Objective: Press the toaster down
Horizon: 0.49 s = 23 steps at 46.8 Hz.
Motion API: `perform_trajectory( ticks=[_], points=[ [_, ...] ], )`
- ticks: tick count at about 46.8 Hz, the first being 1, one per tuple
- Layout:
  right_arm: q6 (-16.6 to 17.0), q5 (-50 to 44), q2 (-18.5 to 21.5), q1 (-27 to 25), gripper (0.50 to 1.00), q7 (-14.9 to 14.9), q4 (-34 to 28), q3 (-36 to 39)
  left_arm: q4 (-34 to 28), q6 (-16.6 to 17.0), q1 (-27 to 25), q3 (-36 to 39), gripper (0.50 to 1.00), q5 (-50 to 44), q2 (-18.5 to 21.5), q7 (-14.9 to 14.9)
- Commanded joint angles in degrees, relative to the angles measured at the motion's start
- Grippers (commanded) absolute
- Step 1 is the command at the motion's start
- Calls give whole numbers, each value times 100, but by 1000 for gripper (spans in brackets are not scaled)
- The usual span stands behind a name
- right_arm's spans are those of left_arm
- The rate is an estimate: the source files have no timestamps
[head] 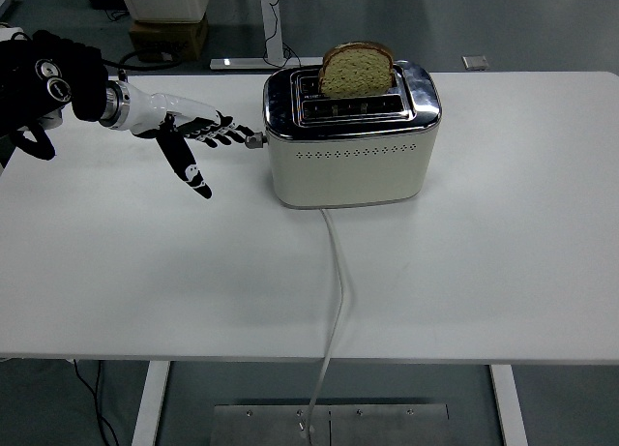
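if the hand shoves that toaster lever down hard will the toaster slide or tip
Probably neither. The toaster looks wide and low, sitting flat on the table, so tipping seems unlikely. The lever sticks out low on its left end, so a downward press mostly loads the base. The table looks smooth, so a sideways push from the left hand might slide it slightly.

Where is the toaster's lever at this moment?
In the head view, the lever sticks out of the toaster's left end, just beside the left hand's fingertips.
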Motion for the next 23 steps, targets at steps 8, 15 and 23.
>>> perform_trajectory(
  ticks=[8,15,23],
  points=[
    [1,0,0,0,1000,0,0,0,163,9,81,-1,1000,0,-109,0],
    [1,0,0,0,1000,0,0,0,172,9,99,-1,1000,-26,-118,0],
    [1,9,0,0,1000,0,0,0,181,35,134,-1,1000,-44,-162,0]
  ],
)
